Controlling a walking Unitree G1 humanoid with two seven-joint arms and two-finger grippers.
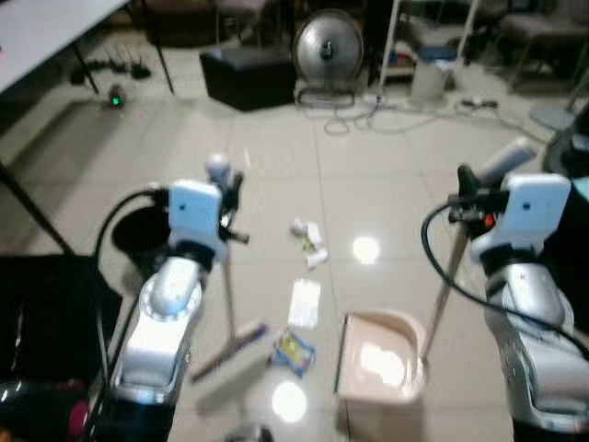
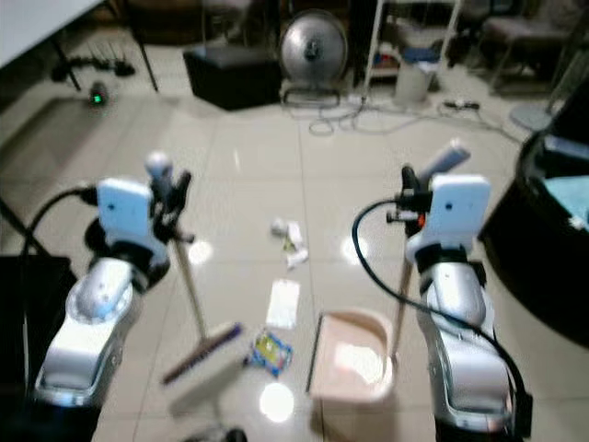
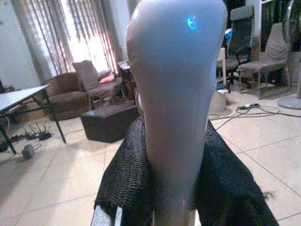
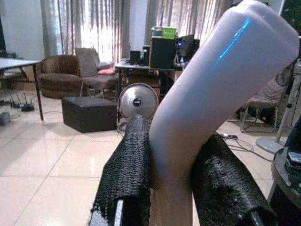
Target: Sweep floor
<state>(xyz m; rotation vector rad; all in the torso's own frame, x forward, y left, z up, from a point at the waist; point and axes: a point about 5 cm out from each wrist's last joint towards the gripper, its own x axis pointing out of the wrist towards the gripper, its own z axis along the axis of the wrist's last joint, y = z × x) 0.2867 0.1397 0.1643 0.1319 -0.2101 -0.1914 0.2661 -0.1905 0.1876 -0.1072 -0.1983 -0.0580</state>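
Tiled floor (image 1: 386,184), fan (image 1: 329,46), black ottoman (image 1: 247,75), cables (image 1: 368,115)

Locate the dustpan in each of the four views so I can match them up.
Left eye view: dustpan on the floor, low and right of centre, its long handle rising to the right gripper.
Right eye view: dustpan low, just right of centre.
Left wrist view: not in it.
Right wrist view: its grey handle top, between the black fingers.
Shared landmark: round fan.
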